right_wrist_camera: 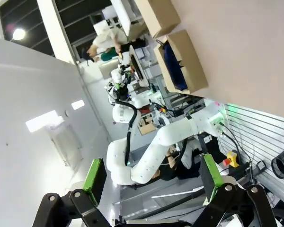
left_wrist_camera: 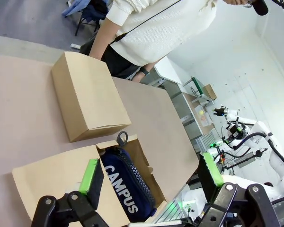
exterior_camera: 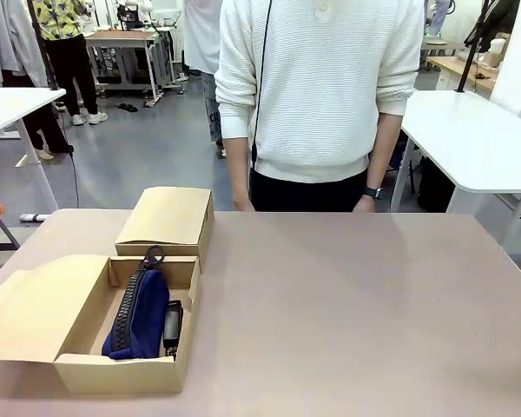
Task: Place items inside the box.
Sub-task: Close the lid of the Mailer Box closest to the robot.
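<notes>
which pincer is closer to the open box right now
Left. The left pincer hovers well above the open box; the right pincer is well off the table, the box far away.

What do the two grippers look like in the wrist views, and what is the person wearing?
Both the left gripper and right gripper have black linked fingers with bright green pads. A white jointed arm shows beyond the right one. The person wears a white ribbed sweater with long sleeves and a dark wristwatch.

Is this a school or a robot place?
Probably a robot lab or workshop. A white robot arm stands by a table with cardboard boxes, and more white tables fill the big room.
</notes>
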Controlling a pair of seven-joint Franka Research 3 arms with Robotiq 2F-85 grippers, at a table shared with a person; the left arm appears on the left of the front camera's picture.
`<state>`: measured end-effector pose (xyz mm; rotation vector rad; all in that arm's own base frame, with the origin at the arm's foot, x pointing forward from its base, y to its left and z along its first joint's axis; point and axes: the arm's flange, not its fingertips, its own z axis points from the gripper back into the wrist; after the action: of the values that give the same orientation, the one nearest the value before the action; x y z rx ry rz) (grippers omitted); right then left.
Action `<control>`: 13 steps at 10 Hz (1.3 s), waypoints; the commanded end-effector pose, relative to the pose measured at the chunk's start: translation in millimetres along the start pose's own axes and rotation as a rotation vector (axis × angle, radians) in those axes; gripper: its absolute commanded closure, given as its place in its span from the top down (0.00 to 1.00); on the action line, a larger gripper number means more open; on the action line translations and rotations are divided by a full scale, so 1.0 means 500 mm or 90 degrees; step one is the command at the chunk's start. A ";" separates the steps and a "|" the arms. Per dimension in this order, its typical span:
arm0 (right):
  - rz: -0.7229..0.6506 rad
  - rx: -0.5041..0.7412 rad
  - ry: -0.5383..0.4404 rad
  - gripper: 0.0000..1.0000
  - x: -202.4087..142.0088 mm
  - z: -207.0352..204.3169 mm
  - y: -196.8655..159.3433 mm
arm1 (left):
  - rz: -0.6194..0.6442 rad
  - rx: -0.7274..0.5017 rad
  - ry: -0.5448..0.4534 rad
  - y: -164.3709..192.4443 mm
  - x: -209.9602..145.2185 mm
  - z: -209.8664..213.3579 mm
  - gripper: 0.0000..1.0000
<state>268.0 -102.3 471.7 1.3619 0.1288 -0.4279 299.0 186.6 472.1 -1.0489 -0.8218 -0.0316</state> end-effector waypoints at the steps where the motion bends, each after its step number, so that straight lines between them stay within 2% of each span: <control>1: -0.012 0.006 0.003 1.00 -0.003 -0.009 0.012 | -0.010 -0.010 -0.012 -0.002 -0.001 -0.002 1.00; 6: -0.012 0.006 0.003 1.00 -0.003 -0.009 0.012 | 0.000 0.000 0.000 0.000 0.000 0.000 1.00; 8: -0.012 0.006 0.003 1.00 -0.003 -0.009 0.012 | -0.462 -0.065 -0.100 -0.078 -0.022 -0.079 1.00; 9: -0.012 0.006 0.003 1.00 -0.003 -0.009 0.012 | -0.667 -0.106 -0.105 -0.098 -0.051 -0.102 1.00; 10: -0.012 0.006 0.003 1.00 -0.003 -0.009 0.012 | -0.818 -0.108 -0.108 -0.087 -0.067 -0.107 1.00; 11: -0.012 0.006 0.003 1.00 -0.003 -0.009 0.012 | -0.901 -0.110 -0.103 -0.062 -0.082 -0.101 1.00; 12: -0.012 0.006 0.003 1.00 -0.003 -0.009 0.012 | -1.044 -0.098 -0.061 -0.015 -0.109 -0.082 1.00; 13: -0.012 0.006 0.003 1.00 -0.003 -0.009 0.012 | -1.060 -0.108 -0.039 0.004 -0.127 -0.069 1.00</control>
<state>269.6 -98.5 470.9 1.3508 0.1390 -0.4286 305.8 126.6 484.2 -0.6831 -1.1424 -0.9823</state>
